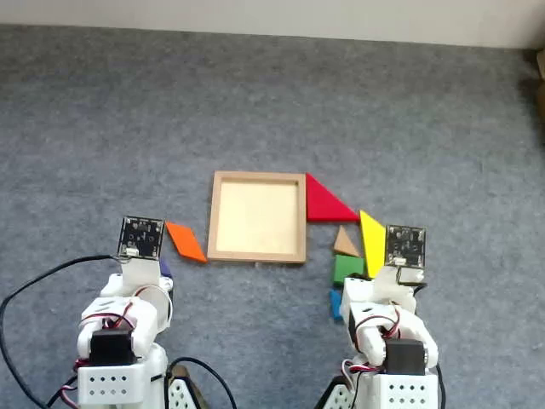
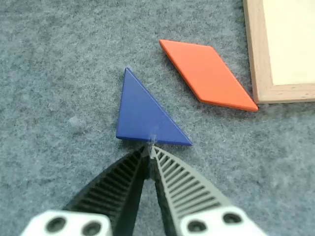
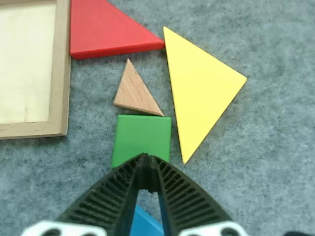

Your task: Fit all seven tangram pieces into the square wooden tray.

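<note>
The square wooden tray (image 1: 255, 254) lies empty at the middle of the grey felt worktop (image 1: 102, 128); all the pieces sit outside it. In the high view, the orange parallelogram (image 1: 186, 241) lies at the tray's 8 o'clock, one tip just beside the tray's corner; the dark blue triangle (image 2: 144, 115) lies at 7 o'clock of the parallelogram, near it but apart. The left gripper (image 2: 149, 150) has its fingers pressed together; the tips sit at the middle of the blue triangle's nearest edge, and whether they touch it cannot be told.

The red triangle (image 1: 325, 202) lies against the tray's right rim at 3 o'clock; the yellow triangle (image 1: 372, 241) lies at 4 o'clock, its top corner close to the red one's tip. The small bare-wood triangle (image 1: 345, 243) sits between the tray and the yellow triangle; the green square (image 1: 347, 268) lies just at its 6 o'clock, beside the yellow edge. The light blue piece (image 1: 335, 304) lies at 6 o'clock of the green square. The right gripper (image 3: 146, 160) has its fingers closed together, holding nothing; the tips sit over the green square's near edge, with the light blue piece under the fingers.
</note>
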